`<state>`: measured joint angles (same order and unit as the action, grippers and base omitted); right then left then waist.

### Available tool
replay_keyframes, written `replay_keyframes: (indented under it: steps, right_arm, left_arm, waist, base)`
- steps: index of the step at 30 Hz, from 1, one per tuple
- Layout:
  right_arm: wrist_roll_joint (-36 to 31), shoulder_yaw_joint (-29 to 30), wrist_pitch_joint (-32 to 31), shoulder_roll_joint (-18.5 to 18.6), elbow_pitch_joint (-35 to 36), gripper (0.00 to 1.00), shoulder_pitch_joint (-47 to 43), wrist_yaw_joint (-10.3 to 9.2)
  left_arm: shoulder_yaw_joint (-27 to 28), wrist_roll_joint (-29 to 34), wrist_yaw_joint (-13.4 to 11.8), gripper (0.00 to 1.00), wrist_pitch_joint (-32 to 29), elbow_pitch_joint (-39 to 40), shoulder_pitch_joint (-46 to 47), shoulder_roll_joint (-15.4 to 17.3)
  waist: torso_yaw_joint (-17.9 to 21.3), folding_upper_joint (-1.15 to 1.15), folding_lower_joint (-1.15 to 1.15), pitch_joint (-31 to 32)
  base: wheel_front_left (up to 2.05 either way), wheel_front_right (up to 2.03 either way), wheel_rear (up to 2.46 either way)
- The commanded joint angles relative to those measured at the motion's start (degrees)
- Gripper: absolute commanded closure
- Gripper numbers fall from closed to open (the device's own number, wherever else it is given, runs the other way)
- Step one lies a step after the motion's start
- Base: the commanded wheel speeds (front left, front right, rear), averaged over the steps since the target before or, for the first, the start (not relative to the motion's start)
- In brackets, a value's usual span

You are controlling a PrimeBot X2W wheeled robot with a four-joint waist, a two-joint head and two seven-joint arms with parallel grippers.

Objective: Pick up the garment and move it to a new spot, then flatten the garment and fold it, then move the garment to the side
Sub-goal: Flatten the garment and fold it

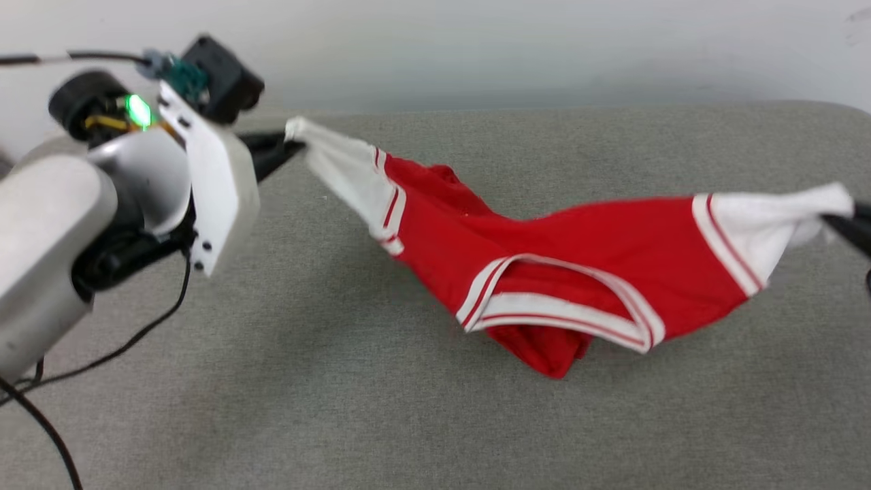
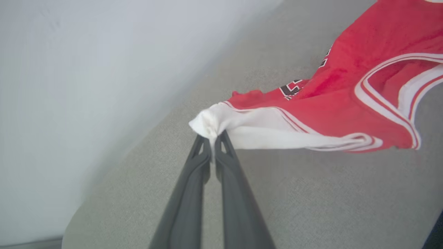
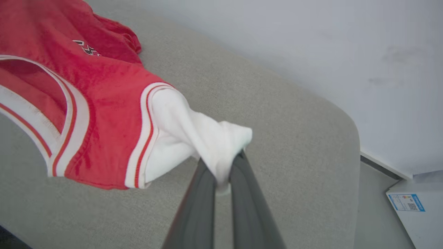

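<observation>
Head view, garment: the red jersey-style garment [image 1: 578, 252], with white sleeves and red-white striped trim, hangs stretched between the two tools. It sags in the middle, its lowest red fold reaches down to the grey fabric-covered tabletop [image 1: 272, 381], and the collar opening faces the camera.
Head view, left tool: the left tool [image 1: 289, 139], long dark fingers on a pale arm, is clenched on the tip of one white sleeve, raised near the tabletop's far edge.
Head view, right tool: the right tool [image 1: 833, 221] enters at the frame's right edge and grasps the end of the other white sleeve.
Left wrist view: the left tool [image 2: 211, 138] has its fingers pressed together with bunched white sleeve cloth pinched at the tips. The garment [image 2: 346, 100] runs off to the upper right above the tabletop [image 2: 311, 200], with part of its black-and-white lettering showing.
Right wrist view: the right tool [image 3: 228, 166] is clamped on a wad of white sleeve. The garment [image 3: 104, 103] spreads to the upper left over the tabletop [image 3: 283, 103].
Surroundings: a pale wall [image 1: 476, 41] stands behind the tabletop. A black cable [image 1: 136, 333] hangs under the left arm, and a green light [image 1: 138, 110] glows on its wrist. A white box with a blue-edged label [image 3: 415, 214] sits beyond the tabletop's corner.
</observation>
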<state>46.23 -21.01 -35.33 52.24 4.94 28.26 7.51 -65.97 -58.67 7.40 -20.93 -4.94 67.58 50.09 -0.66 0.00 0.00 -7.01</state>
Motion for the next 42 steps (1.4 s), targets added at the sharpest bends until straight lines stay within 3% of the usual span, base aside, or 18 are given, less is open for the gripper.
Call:
replay_keyframes:
  steps: [1,7,13,33,42]
  right_arm:
    - [-0.3,0.3,-0.3,0.2,0.3,1.0,1.1,-0.04]
    - [-2.7,2.0,-1.7,-1.2,1.7,1.0,10.5,-0.04]
    - [-6.2,-1.1,-1.6,-3.6,-2.3,1.0,24.5,-0.03]
    - [-17.3,-14.6,11.0,-15.2,-28.4,1.0,67.7,-0.04]
    - [-17.5,-20.6,15.9,-18.9,-39.1,1.0,75.8,-0.04]
  left_arm:
    - [0.4,0.1,0.0,1.0,0.4,0.4,1.3,-0.3]
    - [3.3,1.1,0.0,1.0,3.3,-1.0,9.0,-2.9]
    - [4.3,1.6,0.0,1.0,6.2,-6.7,16.1,-6.9]
    - [8.4,2.5,0.0,1.0,20.7,-29.6,40.9,-15.7]
    - [6.3,1.8,0.0,1.0,25.3,-35.1,43.0,-17.1]
  waist:
    - [-0.2,0.0,0.0,-0.2]
    - [-1.1,0.0,0.0,-2.3]
    - [-1.6,0.0,0.0,-6.0]
    - [-0.4,0.0,0.0,-19.6]
    - [-0.7,0.0,0.0,-23.4]
  base:
    - [0.0,0.0,0.0]
    - [0.0,0.0,0.0]
    - [0.0,0.0,0.0]
    - [0.0,0.0,0.0]
    - [0.0,0.0,0.0]
